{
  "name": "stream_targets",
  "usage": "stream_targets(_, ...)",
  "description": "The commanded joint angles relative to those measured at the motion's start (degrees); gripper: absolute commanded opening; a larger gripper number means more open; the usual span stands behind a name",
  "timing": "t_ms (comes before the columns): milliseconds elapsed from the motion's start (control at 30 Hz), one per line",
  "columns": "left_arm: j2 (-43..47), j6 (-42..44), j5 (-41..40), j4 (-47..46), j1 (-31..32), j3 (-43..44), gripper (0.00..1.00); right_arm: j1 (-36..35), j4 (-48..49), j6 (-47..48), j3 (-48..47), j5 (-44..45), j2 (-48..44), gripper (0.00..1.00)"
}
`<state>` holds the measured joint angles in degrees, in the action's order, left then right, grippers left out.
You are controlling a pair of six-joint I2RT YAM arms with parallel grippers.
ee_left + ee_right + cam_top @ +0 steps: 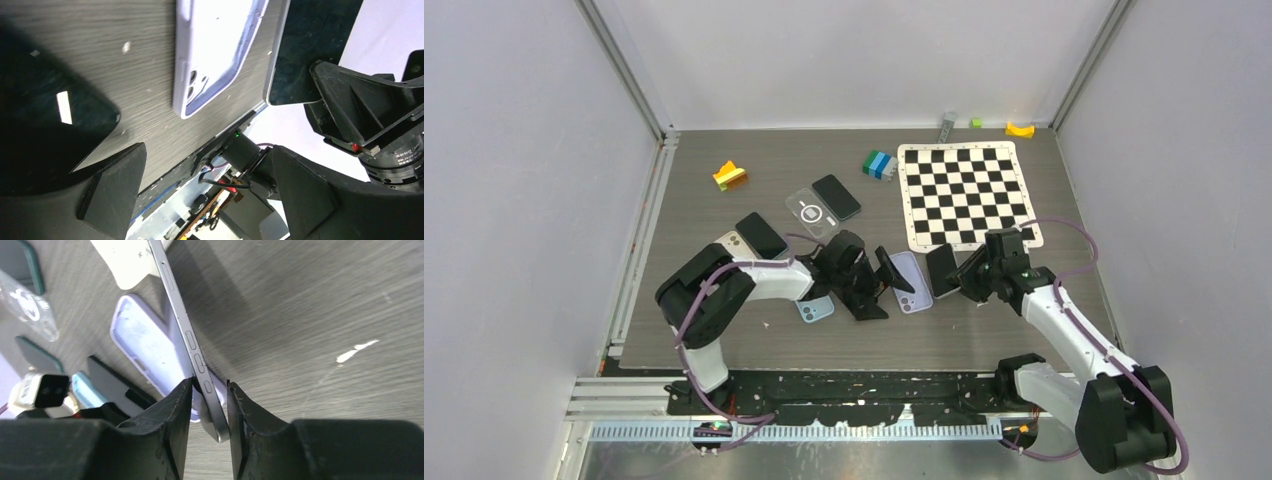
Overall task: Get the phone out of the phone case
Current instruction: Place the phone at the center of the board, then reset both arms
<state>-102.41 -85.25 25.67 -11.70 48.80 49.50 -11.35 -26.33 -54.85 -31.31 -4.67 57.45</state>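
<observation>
The empty lilac phone case [911,282] lies flat on the table, inside facing up; it also shows in the left wrist view [215,50] and the right wrist view [142,347]. My right gripper [964,275] is opening around the phone [942,270], which is on edge just right of the case. In the right wrist view the phone's grey side rail [186,332] runs up from between the fingers, and the gripper [210,400] is opening around its lower end. My left gripper [879,280] is open and empty just left of the case, and shows open in its own view [210,195].
A clear case [812,212], a dark green phone [837,196], a black phone [761,235] and a white one [734,243] lie behind the left arm. A light blue case [816,308] sits under it. The chessboard [964,195] and coloured blocks [879,164] are further back.
</observation>
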Motion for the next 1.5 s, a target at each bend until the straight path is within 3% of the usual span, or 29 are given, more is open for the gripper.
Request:
stream_targets(0,5.1,4.4,-2.4,10.0,0.2,3.5,1.0,1.3,-5.9,3.0,-1.1,3.6,1.6,0.38)
stream_targets(267,10.1,7.7,-4.2,15.0,0.2,6.2,1.0,1.8,-10.5,6.3,-3.2,11.4,3.3,0.57)
stream_targets(400,13.4,10.9,-7.3,23.2,0.1,8.3,1.0,1.8,-13.1,7.5,-5.8,13.9,1.8,0.76)
stream_targets(600,20.5,19.1,-17.3,39.3,-1.2,12.3,1.0,1.7,-17.0,10.4,-12.2,16.0,-5.0,0.96)
stream_targets(967,38.0,34.3,-51.3,75.0,-2.9,31.1,1.0,1.7,-28.2,14.2,-36.7,28.0,-13.0,0.99)
stream_targets(1233,53.2,35.2,-64.8,89.6,-2.9,36.5,1.0,1.7,-30.0,15.3,-46.4,39.5,-16.1,1.0)
stream_targets(1333,59.7,32.2,-73.4,97.7,-2.9,36.9,1.0,1.8,-30.3,15.5,-48.9,44.4,-16.6,1.0)
stream_targets(1467,66.6,31.6,-76.2,100.8,-2.9,36.4,1.0,1.7,-29.8,16.7,-49.7,48.6,-17.6,1.0)
